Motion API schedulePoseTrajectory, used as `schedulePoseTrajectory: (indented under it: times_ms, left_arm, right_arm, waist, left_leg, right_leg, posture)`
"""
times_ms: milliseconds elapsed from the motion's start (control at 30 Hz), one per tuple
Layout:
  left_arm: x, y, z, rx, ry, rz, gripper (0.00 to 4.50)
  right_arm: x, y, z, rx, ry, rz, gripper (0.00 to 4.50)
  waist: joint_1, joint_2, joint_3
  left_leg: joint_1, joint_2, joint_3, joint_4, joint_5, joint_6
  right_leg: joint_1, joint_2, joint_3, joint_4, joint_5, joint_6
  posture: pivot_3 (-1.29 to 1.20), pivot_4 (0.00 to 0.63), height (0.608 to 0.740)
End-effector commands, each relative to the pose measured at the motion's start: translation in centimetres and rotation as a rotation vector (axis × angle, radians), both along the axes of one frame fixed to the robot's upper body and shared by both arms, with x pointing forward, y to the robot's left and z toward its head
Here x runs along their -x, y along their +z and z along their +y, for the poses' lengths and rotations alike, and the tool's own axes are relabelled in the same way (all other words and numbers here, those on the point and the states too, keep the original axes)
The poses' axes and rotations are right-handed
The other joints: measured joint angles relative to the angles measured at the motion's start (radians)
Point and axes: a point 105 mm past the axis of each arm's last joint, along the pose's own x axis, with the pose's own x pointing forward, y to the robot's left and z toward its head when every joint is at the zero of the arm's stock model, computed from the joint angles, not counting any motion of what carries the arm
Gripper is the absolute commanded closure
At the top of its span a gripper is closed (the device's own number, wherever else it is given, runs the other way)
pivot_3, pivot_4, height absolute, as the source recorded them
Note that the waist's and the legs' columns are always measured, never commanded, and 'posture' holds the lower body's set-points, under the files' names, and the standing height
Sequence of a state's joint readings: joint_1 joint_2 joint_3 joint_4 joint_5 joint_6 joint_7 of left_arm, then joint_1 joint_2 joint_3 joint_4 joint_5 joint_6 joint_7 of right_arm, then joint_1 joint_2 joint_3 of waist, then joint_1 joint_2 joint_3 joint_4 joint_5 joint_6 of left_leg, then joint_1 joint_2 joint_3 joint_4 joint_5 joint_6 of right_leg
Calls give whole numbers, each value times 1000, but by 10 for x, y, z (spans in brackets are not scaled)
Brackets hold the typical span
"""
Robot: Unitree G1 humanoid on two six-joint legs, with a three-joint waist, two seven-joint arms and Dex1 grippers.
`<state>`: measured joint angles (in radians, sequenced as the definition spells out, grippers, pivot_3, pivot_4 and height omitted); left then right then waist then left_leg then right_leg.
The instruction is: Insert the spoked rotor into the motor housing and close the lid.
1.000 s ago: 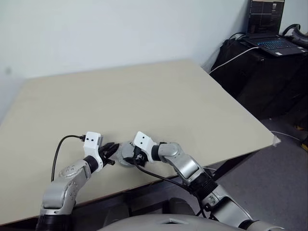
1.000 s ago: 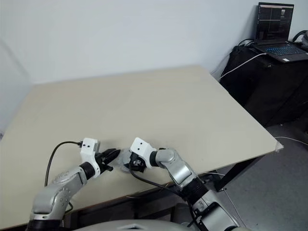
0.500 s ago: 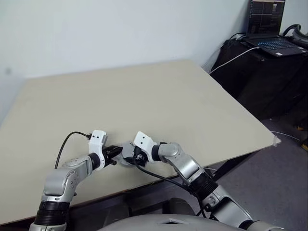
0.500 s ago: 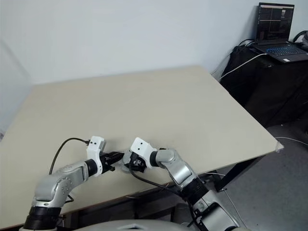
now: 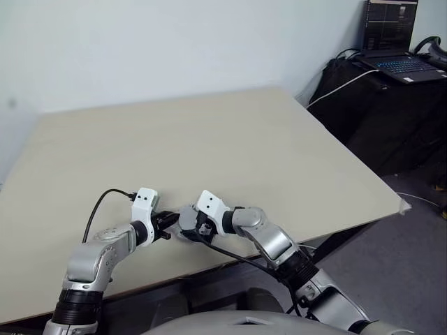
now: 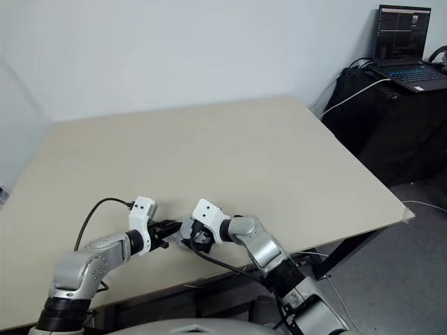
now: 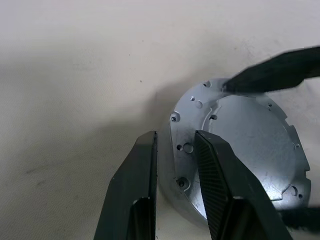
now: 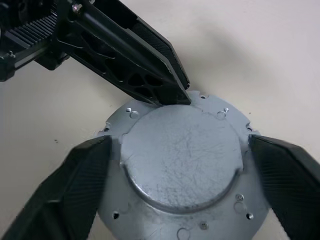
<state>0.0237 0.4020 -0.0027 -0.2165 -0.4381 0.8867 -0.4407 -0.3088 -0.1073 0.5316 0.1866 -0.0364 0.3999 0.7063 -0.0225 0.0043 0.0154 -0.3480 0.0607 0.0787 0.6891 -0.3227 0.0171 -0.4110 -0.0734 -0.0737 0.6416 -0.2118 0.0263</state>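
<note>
Grey metal lid point(image 8: 181, 165): boss side up, sitting near the front edge of the worktop point(image 5: 230, 146); whatever lies beneath it is hidden.
Right claw point(image 8: 180, 172): jaws spread wide, one on each side of the lid's notched rim, neither clearly pressing.
Left claw point(image 7: 175, 165): fingers nearly together, tips resting at the lid's rim.
Step in hand: seating the lid, by my reading.
Doing it well: keep the disc level, line up the notches, press evenly, then let go gently so it does not tilt.
</note>
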Motion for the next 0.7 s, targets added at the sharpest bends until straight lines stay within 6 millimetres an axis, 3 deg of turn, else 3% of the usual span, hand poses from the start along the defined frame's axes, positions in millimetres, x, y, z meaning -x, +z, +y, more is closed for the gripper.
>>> schedulePoseTrajectory:
  times_ms: [33,233,400,533,700]
  left_arm:
    - [9,-6,-17,20,-75,44,3272]
    - [7,-5,-17,20,-75,34,3272]
    - [8,-6,-20,25,-80,32,3272]
    - [8,-6,-21,26,-85,32,3272]
    - [8,-5,-22,24,-92,28,3272]
  right_arm:
    - [-8,14,-3,-31,-44,-46,9]
    - [-14,44,-14,-92,-111,-136,9]
    - [-17,65,-36,-130,-209,-190,9]
    - [-11,64,-52,-129,-259,-166,9]
    - [1,50,-73,-212,-448,62,9]
  waist:
    - [2,0,0]
    - [7,0,1]
    - [12,0,2]
    - [12,0,2]
    - [13,0,2]
  left_leg:
    - [0,0,0,0,0,0]
    - [-1,-1,0,0,0,0]
    - [-2,-1,0,0,0,0]
    - [-2,-1,0,-2,0,0]
    - [-2,-1,-1,-5,0,0]
  right_leg:
    - [0,0,0,0,0,0]
    - [-1,-1,0,-1,0,0]
    - [-2,-1,-1,-1,0,1]
    - [-1,-1,-1,-4,-1,1]
    - [-1,-1,-2,-7,-1,2]
  posture:
    - [0,0,740]
    - [0,0,740]
    - [0,0,740]
    - [0,0,740]
    - [0,0,740]
